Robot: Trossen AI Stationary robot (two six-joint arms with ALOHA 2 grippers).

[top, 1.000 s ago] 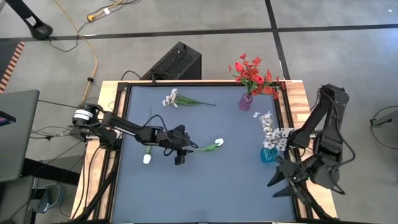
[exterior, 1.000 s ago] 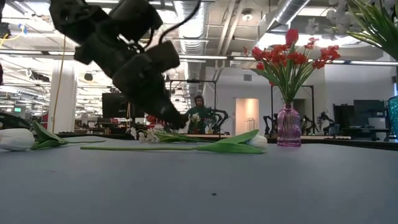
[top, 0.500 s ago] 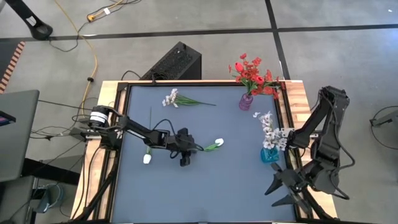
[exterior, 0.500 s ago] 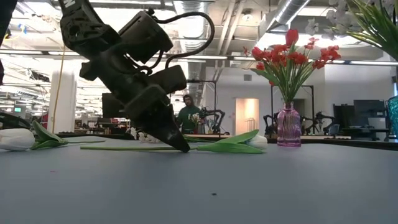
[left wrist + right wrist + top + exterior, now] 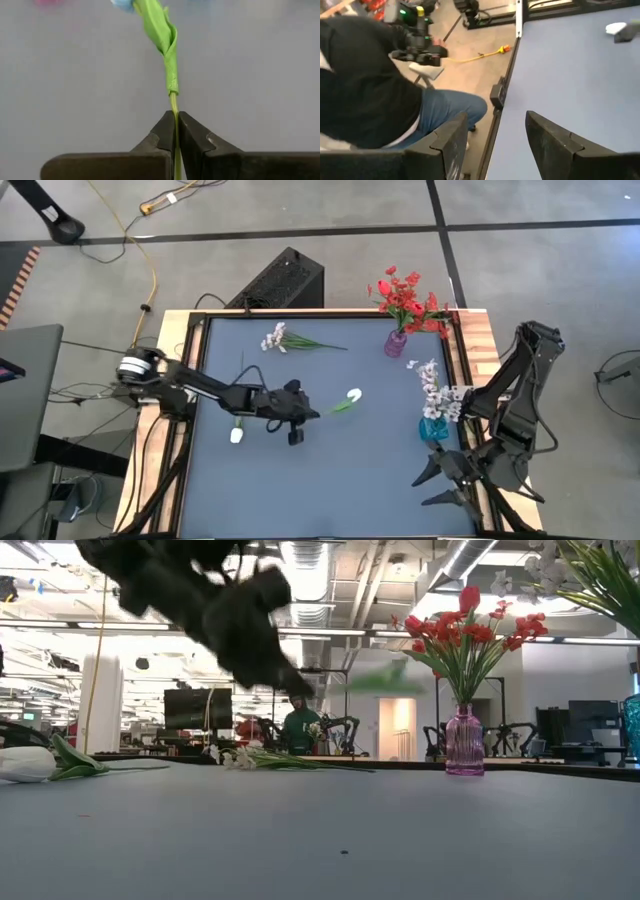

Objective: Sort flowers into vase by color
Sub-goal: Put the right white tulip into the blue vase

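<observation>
My left gripper point(image 5: 311, 414) is near the table's middle, shut on a white tulip point(image 5: 353, 394) with a green leaf point(image 5: 386, 679) and held above the table. A second white tulip point(image 5: 237, 435) lies flat on the table's left. A white blossom spray point(image 5: 276, 337) lies at the far side. Red flowers stand in a pink vase point(image 5: 396, 344) at the far right. White flowers stand in a blue vase point(image 5: 432, 429) at the right edge. My right gripper point(image 5: 432, 480) stands open at the near right, and nothing is between its fingers. My left gripper pinches the tulip's thin green stem point(image 5: 174, 106) between its two fingertips, just below the leaf's base. The fingers come from the table's left and lie roughly along the stem. The tulip is lifted clear of the table, its head pointing toward the right.
The table's wooden rim point(image 5: 478, 340) frames the dark mat. A black box point(image 5: 283, 280) sits on the floor beyond the far edge. A person point(image 5: 375, 95) sits beside the table's edge in the right wrist view.
My left gripper has come down onto the white tulip's stem, shut on it and risen. The tulip, which lay flat on the table, is now lifted clear with its head swung a little toward the far edge. My right gripper has drifted slightly toward the table's left.
</observation>
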